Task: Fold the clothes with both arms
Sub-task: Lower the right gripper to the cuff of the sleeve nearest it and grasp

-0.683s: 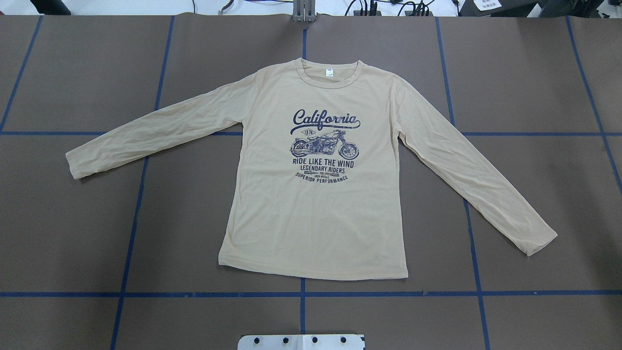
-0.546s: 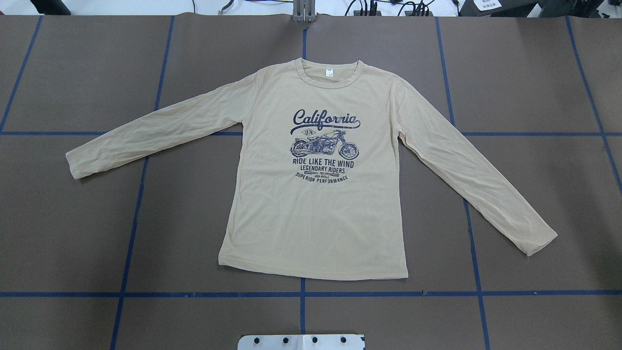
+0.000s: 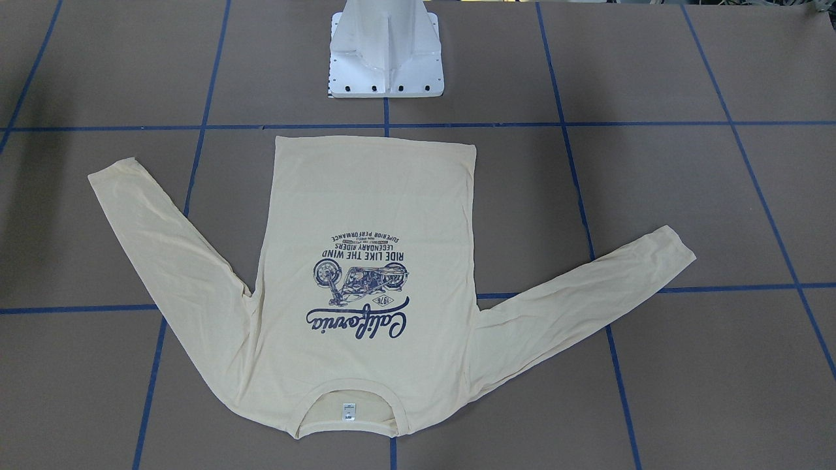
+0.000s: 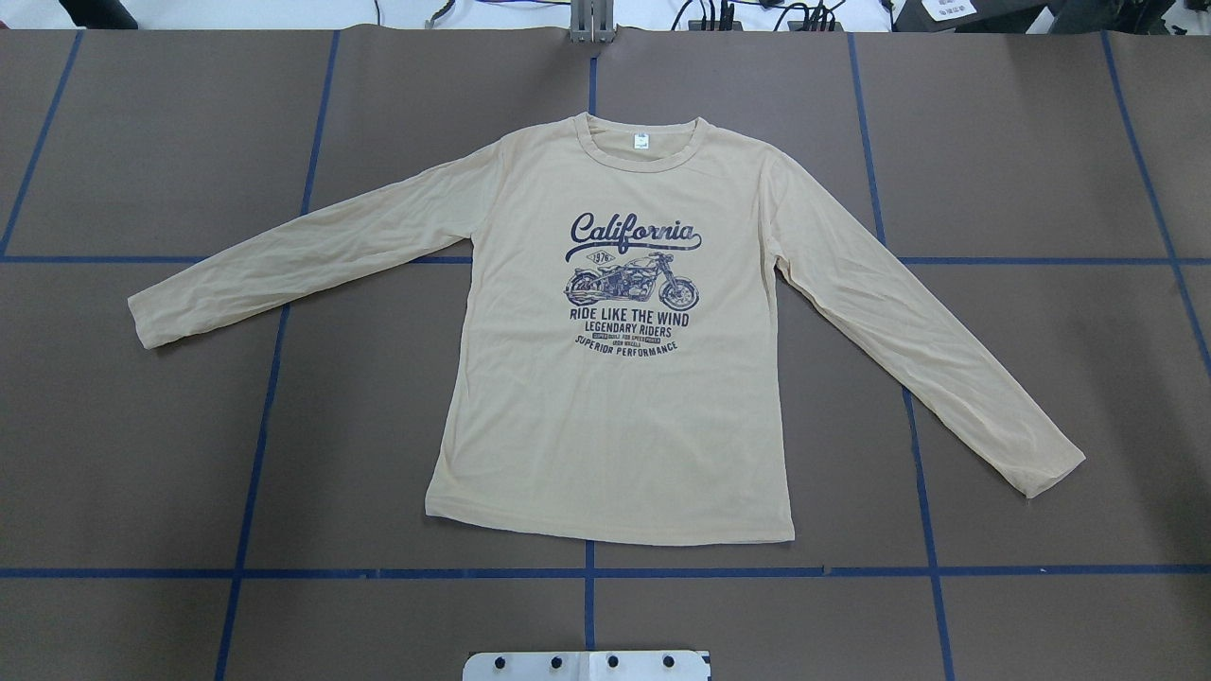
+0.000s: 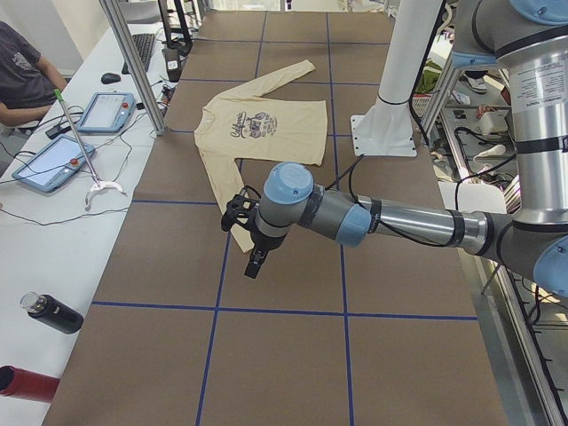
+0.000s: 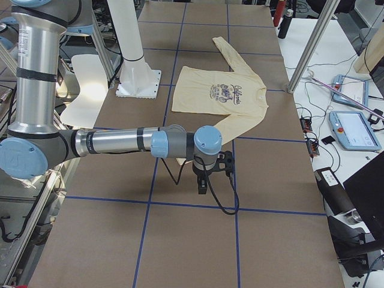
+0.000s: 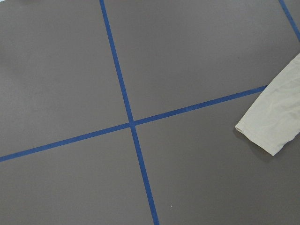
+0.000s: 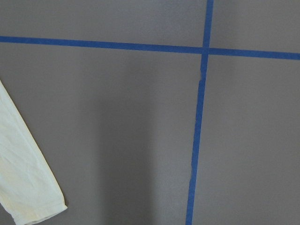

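On the table [image 4: 378,142], T-shirt [image 4: 605,426] lies flat, fold not started. Left gripper [image 5: 255,263] and right gripper [image 6: 203,183] hover beyond the cuffs [image 4: 144,326]; they're both open. You'd grab both cuffs next.

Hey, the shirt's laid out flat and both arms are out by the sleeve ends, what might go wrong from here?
1. The shirt lies flat against the table, so a pinch at a cuff may catch only the top layer, or slip off.
2. The sleeves splay unevenly: the left cuff sits farther from the robot than the right cuff, so mirrored pulls would likely leave a crooked fold.
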Available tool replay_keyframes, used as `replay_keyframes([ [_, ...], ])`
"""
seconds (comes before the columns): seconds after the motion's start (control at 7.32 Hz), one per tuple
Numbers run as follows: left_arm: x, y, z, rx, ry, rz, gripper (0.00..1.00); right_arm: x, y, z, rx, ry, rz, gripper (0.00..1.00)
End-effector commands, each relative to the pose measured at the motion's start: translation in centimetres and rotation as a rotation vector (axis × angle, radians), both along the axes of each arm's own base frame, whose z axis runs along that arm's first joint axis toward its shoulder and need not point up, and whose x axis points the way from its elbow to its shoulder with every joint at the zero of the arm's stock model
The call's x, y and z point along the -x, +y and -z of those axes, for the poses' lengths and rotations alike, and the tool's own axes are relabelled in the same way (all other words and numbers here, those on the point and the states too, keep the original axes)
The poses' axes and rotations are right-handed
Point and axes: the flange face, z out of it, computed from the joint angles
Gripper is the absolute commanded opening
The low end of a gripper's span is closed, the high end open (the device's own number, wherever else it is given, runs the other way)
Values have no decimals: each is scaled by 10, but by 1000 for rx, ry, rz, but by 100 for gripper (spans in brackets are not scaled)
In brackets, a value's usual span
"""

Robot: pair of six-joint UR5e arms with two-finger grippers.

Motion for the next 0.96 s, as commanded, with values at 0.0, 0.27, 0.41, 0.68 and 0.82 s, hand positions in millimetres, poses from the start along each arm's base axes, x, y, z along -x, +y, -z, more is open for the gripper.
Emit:
replay_keyframes([
  [0.0, 0, 2, 1, -2, 7, -2, 99, 27, 0, 2, 44, -21, 21, 100],
  [0.27, -1, 2, 2, -7, 7, -7, 99, 73, 9, -1, 148, -25, -10, 100],
  [0.41, -1, 2, 2, -6, 7, -6, 99, 89, 21, -3, 133, -39, -19, 99],
  [0.68, -2, 2, 5, -16, 7, -14, 99, 147, 45, -3, 152, -51, -111, 99],
  [0.82, -2, 2, 4, -14, 7, -14, 99, 156, 59, -15, 121, -78, -130, 98],
])
